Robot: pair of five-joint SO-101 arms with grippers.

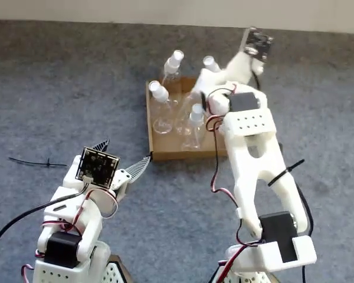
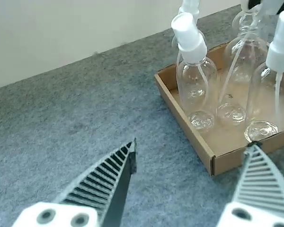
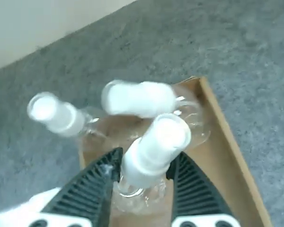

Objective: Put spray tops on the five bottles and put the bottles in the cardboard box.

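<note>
"So, where do things stand on your screens?"

"From overhead, a shallow cardboard box point(image 1: 177, 155) sits mid-counter point(image 1: 59, 88). Clear bottles point(image 1: 160, 103) with white spray tops point(image 1: 176, 59) stand upright inside it. I count four tops, and my right arm reaches across the box and may hide another."

"What are the fingers doing?"

"My right gripper point(image 3: 149, 153) is over the far right part of the box. Its fingers are clenched on the held bottle point(image 3: 156, 137), one on each side just under the cap. My left gripper point(image 2: 193, 144) hangs at the near left with its fingers spread and nothing between them. The box's near left corner lies just beyond them, to the right."

"Which way does that bottle lie?"

"It lies straight between the right fingers. Its long axis is roughly vertical, with the cap pointing up toward the wrist camera. Two capped neighbours stand close beside it, farther from that camera, and the box floor is beneath it. The right arm is plainly the nearer one."

"What comes next, then?"

"My guess is that I let it go inside the box. The bottle needs to stay upright and the fingers need to open without knocking the neighbours. I cannot tell yet whether its base is resting on the cardboard."
</note>
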